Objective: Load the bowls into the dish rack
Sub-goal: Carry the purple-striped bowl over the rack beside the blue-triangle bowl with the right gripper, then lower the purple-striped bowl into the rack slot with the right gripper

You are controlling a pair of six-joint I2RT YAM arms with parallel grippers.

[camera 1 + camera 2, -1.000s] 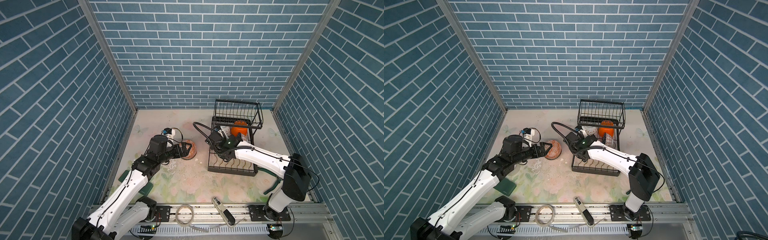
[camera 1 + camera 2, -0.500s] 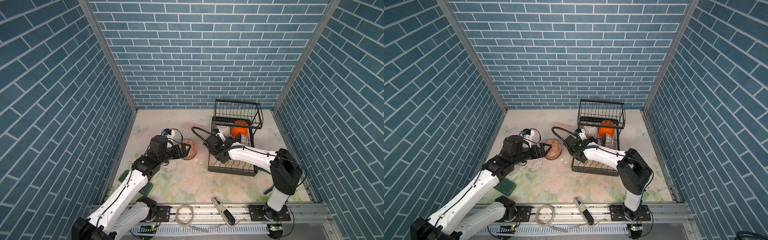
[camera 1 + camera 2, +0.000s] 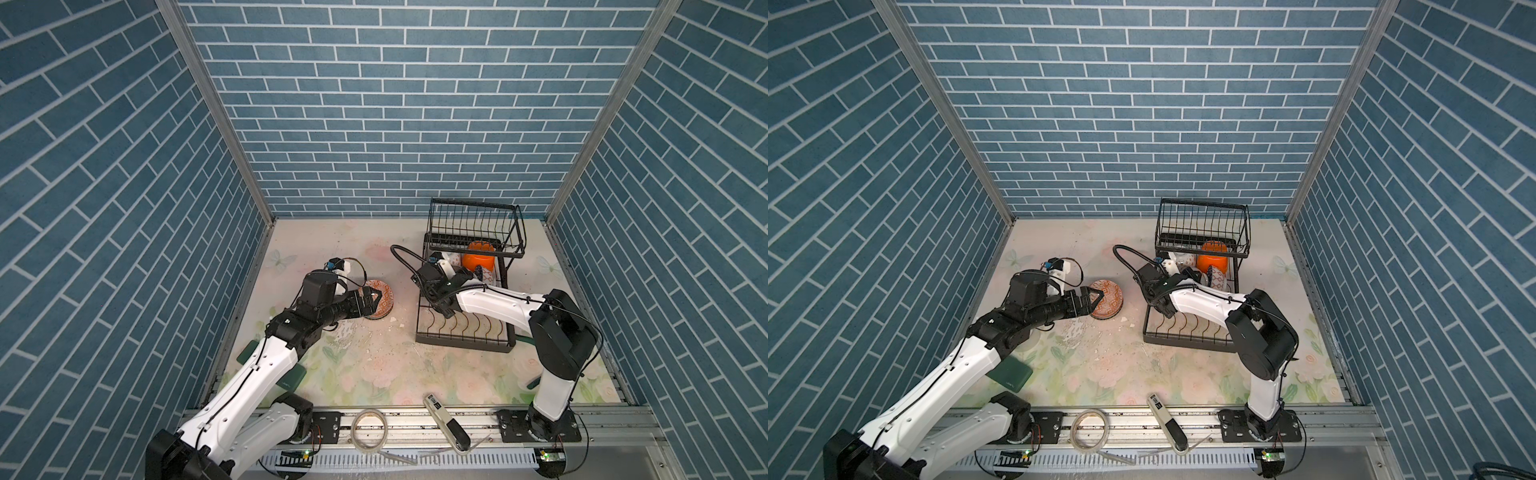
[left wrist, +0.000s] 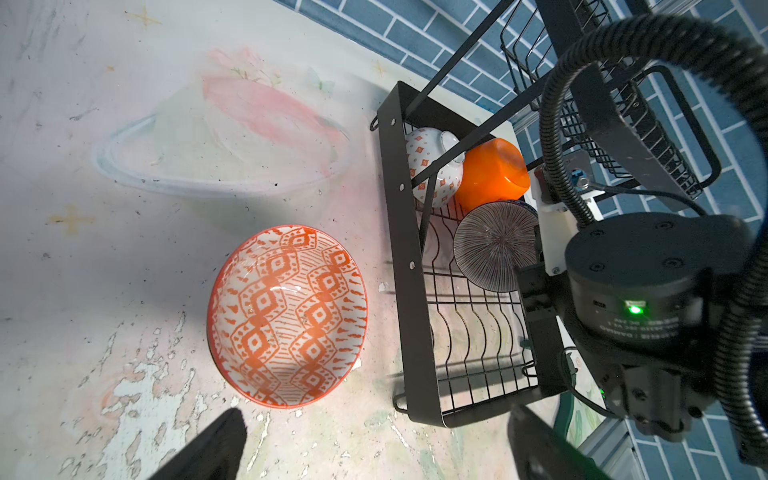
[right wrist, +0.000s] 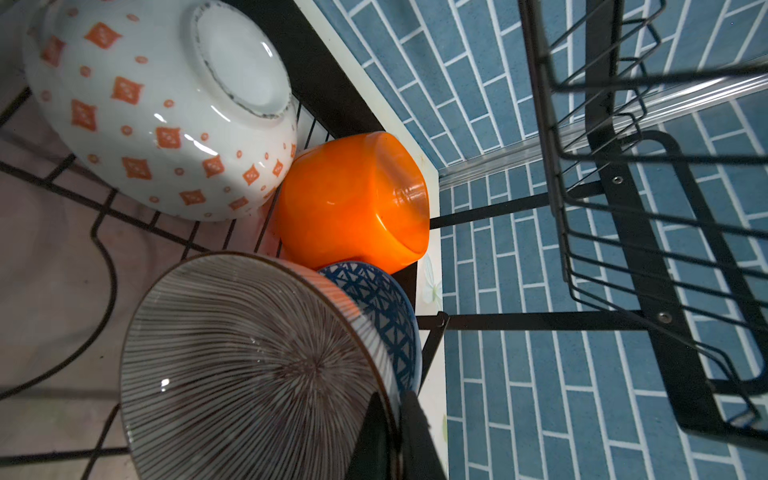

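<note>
Left wrist view, unlike the right's, shows red-patterned bowl (image 4: 286,316) mouth-up beside dish rack (image 4: 405,257), left gripper (image 3: 376,302) gaping wide; right gripper (image 5: 392,436) pinches rim of striped bowl (image 5: 249,365), standing on edge in rack.

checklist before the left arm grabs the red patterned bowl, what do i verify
1. left gripper open: ok
2. red patterned bowl upright on the table: ok
3. left gripper around its rim: not ok, tips short of it
4. right gripper shut on striped bowl rim: ok
5. striped bowl seated in dish rack: cannot tell
6. free slot wires in the rack: ok
</note>
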